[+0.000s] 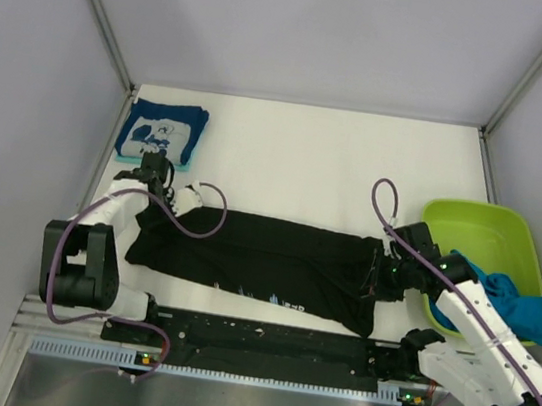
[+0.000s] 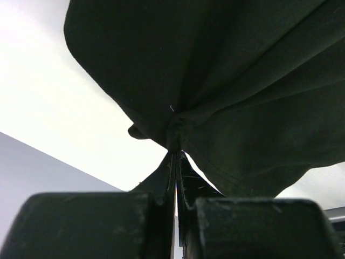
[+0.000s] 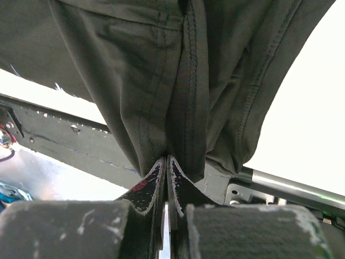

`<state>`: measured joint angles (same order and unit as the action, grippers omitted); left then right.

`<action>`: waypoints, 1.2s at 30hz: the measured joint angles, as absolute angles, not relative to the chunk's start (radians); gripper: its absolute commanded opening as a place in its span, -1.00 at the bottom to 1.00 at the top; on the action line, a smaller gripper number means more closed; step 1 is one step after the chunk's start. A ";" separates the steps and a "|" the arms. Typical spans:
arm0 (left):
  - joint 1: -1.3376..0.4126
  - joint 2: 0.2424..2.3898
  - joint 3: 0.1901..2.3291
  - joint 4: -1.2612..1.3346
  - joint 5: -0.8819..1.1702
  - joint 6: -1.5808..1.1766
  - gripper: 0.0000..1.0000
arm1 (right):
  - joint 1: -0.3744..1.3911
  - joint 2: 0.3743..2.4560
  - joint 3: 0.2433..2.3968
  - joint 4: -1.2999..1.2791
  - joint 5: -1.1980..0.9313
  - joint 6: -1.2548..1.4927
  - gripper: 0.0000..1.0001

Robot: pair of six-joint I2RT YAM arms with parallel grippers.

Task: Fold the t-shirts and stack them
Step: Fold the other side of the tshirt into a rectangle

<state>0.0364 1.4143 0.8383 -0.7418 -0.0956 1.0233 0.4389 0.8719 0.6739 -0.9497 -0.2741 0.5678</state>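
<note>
Across mid-frame, black shirt (image 1: 263, 262) stretches over the desk (image 1: 306, 168), left fingers (image 2: 171, 174) clenched on its left end, right fingers (image 3: 161, 175) clenched on the right hem. Folding's underway, I'd say; next, both should carry their edge across together, evenly.

The top view is lit evenly and brightly from above, and only soft shadows are cast on the white bench (image 1: 308, 158). In the left wrist view the background is overexposed, the black t-shirt (image 2: 226, 81) is rendered almost without detail, and the left end effector (image 2: 176, 178) near the lens is slightly blurred.
</note>
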 measured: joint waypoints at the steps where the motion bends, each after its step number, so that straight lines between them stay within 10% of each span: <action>1: 0.037 1.415 0.839 -0.746 -0.094 1.023 -1.00 | 0.439 0.872 0.674 -0.951 -0.274 0.569 -1.00; 22: 0.030 1.600 1.398 -0.513 -0.016 0.822 -0.99 | 0.298 1.279 1.233 -0.948 -0.062 0.284 -1.00; 27: 0.023 1.629 1.367 -0.602 0.027 0.804 -0.12 | 0.298 1.280 1.217 -0.938 -0.079 0.267 -1.00; 30: 0.019 1.634 1.349 -0.645 0.065 0.761 0.02 | 0.298 1.280 1.184 -0.927 -0.098 0.264 -1.00; 33: 0.017 1.677 1.348 -0.695 0.091 0.700 0.03 | 0.298 1.281 1.165 -0.923 -0.112 0.264 -1.00; 36: 0.017 1.753 1.317 -0.720 0.108 0.643 -0.37 | 0.298 1.281 1.164 -0.917 -0.115 0.262 -1.00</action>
<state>0.0170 1.7535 1.3167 -0.7204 0.1078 0.6426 0.2981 1.2808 1.1645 -0.9173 -0.1146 0.2623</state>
